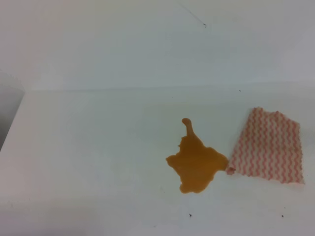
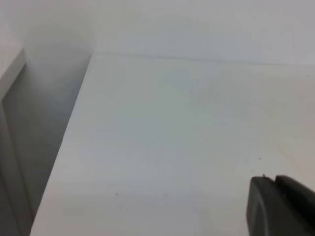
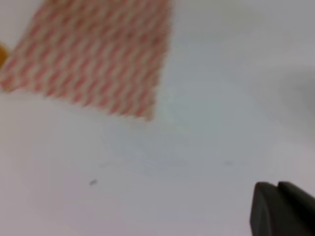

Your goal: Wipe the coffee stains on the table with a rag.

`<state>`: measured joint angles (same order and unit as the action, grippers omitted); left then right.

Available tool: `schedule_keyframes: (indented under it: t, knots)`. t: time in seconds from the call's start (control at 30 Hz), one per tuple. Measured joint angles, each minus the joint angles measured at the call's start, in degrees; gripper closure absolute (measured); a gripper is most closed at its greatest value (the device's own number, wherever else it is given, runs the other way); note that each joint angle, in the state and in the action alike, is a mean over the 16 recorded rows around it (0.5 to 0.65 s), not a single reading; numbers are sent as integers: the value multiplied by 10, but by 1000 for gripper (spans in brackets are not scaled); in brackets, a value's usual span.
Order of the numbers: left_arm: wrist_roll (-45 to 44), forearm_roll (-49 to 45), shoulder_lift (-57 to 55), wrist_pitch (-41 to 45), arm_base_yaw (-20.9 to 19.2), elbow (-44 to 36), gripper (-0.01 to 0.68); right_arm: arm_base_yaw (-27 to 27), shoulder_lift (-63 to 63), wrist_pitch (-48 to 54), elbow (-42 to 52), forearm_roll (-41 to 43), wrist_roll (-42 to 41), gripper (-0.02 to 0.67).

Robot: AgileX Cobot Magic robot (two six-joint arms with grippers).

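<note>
A plain white table (image 1: 98,162) fills the high overhead view, with its left edge cutting diagonally across the lower left of the picture and its far edge meeting a white wall. No arm shows in this view. The left part of the tabletop carries nothing but a few tiny dark specks. Right of the middle, towards the near edge, lies the coffee stains (image 1: 196,164), one orange-brown puddle with a ragged outline and a thin neck pointing towards the far edge. Just beside it on the right lies the rag (image 1: 268,145), a flat pink-and-white zigzag cloth; its near-left corner reaches the puddle's right tip, and whether they touch cannot be told. In the left wrist view, the left gripper (image 2: 280,206) appears only as a dark block in the lower right corner, above bare table near the left edge; whether its fingers are apart or together cannot be told. In the right wrist view, blurred, the right gripper (image 3: 281,209) shows as a dark block at lower right with its fingers together, holding nothing, well apart from the rag.
</note>
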<state>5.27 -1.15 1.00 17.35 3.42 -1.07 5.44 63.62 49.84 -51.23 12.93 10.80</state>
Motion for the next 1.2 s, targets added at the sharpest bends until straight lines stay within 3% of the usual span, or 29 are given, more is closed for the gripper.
schedule_keyframes:
  t: [0.33, 0.77, 0.97, 1.2]
  knots:
    - [0, 0, -6, 3, 0, 8, 675, 0, 193, 41, -139, -162, -152, 621]
    - [0, 0, -5, 4, 0, 5, 675, 13, 388, 18, -275, -313, -230, 340]
    - [0, 0, -5, 5, 0, 5, 675, 41, 442, -25, -299, -309, -227, 277]
    - [0, 0, -1, 2, 0, -3, 674, 81, 504, -44, -349, -213, -133, 272]
